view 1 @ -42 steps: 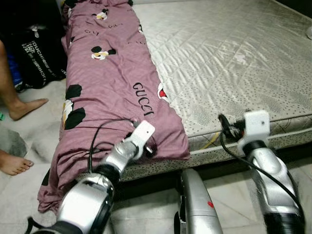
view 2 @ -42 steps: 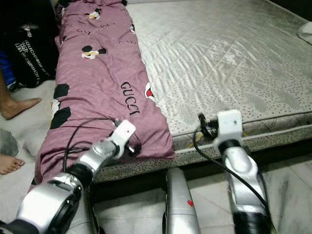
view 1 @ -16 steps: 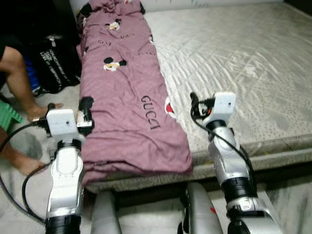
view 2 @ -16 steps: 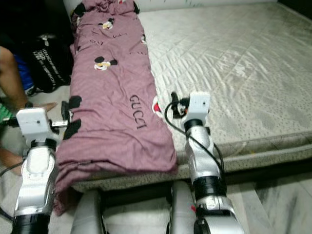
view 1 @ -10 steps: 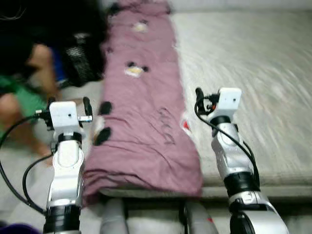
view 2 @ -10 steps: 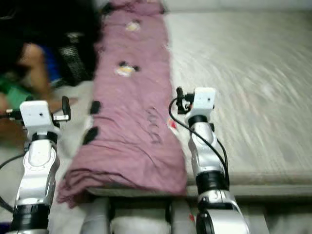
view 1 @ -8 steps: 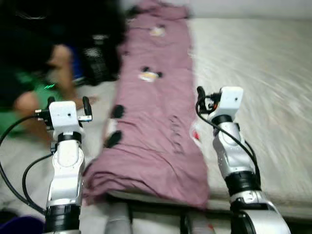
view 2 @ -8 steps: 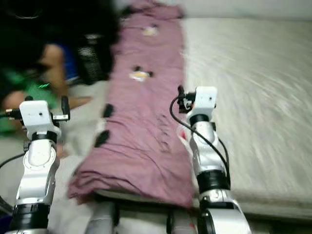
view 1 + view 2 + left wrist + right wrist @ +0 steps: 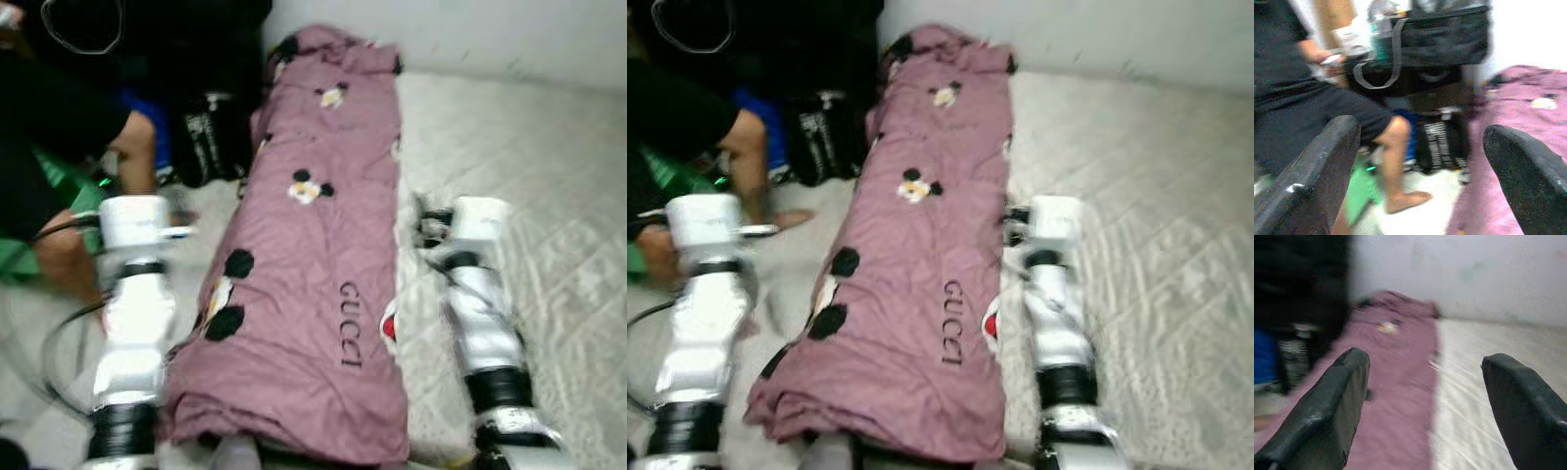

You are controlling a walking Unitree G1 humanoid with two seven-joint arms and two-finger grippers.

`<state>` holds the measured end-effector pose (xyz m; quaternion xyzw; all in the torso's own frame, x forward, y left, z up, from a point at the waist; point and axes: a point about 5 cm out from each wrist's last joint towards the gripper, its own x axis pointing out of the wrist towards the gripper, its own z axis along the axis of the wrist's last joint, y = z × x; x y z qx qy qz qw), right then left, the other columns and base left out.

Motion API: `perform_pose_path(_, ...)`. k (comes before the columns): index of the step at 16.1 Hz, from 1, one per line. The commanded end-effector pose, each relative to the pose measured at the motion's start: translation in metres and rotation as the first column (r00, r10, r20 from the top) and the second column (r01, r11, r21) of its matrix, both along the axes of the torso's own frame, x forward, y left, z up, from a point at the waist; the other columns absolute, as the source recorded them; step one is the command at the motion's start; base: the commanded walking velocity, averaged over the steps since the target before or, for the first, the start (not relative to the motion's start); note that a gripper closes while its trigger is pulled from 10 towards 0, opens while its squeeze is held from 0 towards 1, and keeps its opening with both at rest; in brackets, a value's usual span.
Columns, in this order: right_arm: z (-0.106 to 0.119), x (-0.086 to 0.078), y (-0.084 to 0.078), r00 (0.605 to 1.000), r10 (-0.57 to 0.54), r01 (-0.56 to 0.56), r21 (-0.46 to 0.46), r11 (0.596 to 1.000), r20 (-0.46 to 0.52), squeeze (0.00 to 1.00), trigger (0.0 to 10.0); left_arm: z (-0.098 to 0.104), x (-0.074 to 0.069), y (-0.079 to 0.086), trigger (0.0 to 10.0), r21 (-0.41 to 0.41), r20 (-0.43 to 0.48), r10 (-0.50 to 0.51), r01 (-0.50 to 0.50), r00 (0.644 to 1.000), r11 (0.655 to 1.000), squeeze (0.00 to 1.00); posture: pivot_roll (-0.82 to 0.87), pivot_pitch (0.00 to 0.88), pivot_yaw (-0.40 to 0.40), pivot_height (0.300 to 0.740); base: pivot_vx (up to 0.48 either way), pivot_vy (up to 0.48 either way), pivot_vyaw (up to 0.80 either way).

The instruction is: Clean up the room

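A long mauve quilt (image 9: 318, 264), printed with cartoon mouse heads and the word GUCCI, is laid lengthwise along the left edge of a bare grey quilted mattress (image 9: 549, 196); its far end is bunched against the white wall (image 9: 470, 34), and its near end is folded thick at the mattress corner, spilling slightly over the side toward the floor (image 9: 211, 235). Both arms are held raised, one on each side of the quilt, touching nothing. The left tool (image 9: 1420, 161) is seen in its wrist view with fingers spread wide and empty, raised over the floor left of the bed. The right tool (image 9: 1425, 401) is likewise spread wide and empty, raised over the mattress just right of the quilt. A person (image 9: 59, 127) in dark clothing is seated at the far left, with one bare leg (image 9: 1393, 161) and foot on the floor. A black bag with white lettering (image 9: 211, 137) is stood on the floor between the person and the quilt. Head views are somewhat blurred.
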<state>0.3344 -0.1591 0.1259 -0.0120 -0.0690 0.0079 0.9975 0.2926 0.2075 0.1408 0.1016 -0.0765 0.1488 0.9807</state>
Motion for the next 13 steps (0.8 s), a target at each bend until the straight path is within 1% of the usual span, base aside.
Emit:
perform_pose_path(1, 0.000, -0.002, -0.006, 1.000, -0.015, 0.015, -0.014, 1.000, -0.003, 0.00, 10.0, -0.004, -0.001, -0.005, 10.0, -0.009, -0.019, -0.002, 0.002, 1.000, 1.000, 0.00, 0.02, 0.000, 0.027, 0.740, 0.000, 0.000, 0.00)
perform_pose_path(3, 0.001, -0.002, -0.007, 1.000, -0.019, 0.019, -0.015, 1.000, -0.010, 0.00, 10.0, -0.005, 0.000, -0.006, 10.0, -0.023, -0.028, -0.011, 0.010, 1.000, 1.000, 0.00, 0.02, 0.000, 0.025, 0.740, 0.000, 0.000, 0.00)
perform_pose_path(4, 0.001, -0.002, -0.007, 1.000, -0.027, 0.027, 0.003, 1.000, -0.013, 0.00, 10.0, -0.006, 0.000, -0.007, 10.0, -0.047, -0.033, -0.022, 0.020, 0.999, 0.999, 0.00, 0.02, 0.000, 0.025, 0.740, 0.000, 0.000, -0.61)
perform_pose_path(6, 0.001, -0.001, -0.007, 0.999, -0.035, 0.036, 0.034, 0.999, -0.027, 0.00, 10.0, -0.006, 0.000, -0.007, 10.0, -0.033, -0.034, -0.024, 0.023, 0.999, 0.999, 0.00, 0.02, 0.000, 0.025, 0.740, 0.000, 0.000, -0.78)
perform_pose_path(7, 0.001, 0.000, -0.007, 0.999, -0.040, 0.042, 0.054, 0.998, -0.033, 0.00, 10.0, -0.005, 0.001, -0.009, 10.0, -0.060, -0.032, -0.037, 0.035, 0.999, 0.998, 0.00, 0.02, 0.000, 0.023, 0.740, 0.000, 0.000, -0.80)
perform_pose_path(8, 0.003, 0.001, -0.006, 0.999, -0.031, 0.032, 0.035, 0.999, -0.019, 0.00, 10.0, -0.004, 0.001, -0.010, 10.0, -0.063, -0.023, -0.044, 0.043, 0.999, 0.997, 0.00, 0.02, 0.000, 0.022, 0.740, 0.000, 0.000, -0.71)
perform_pose_path(9, 0.004, 0.001, -0.003, 1.000, -0.013, 0.014, 0.028, 1.000, -0.014, 0.00, 10.0, -0.004, 0.002, -0.012, 10.0, -0.078, -0.020, -0.053, 0.052, 0.998, 0.996, 0.00, 0.02, 0.000, 0.022, 0.740, 0.000, 0.000, 0.00)
perform_pose_path(13, 0.003, 0.001, 0.002, 1.000, 0.005, -0.004, 0.038, 0.999, -0.019, 0.00, 10.0, -0.004, 0.001, -0.016, 10.0, -0.086, -0.021, -0.075, 0.073, 0.997, 0.994, 0.00, 0.02, 0.000, 0.020, 0.740, 0.000, 0.000, 0.00)
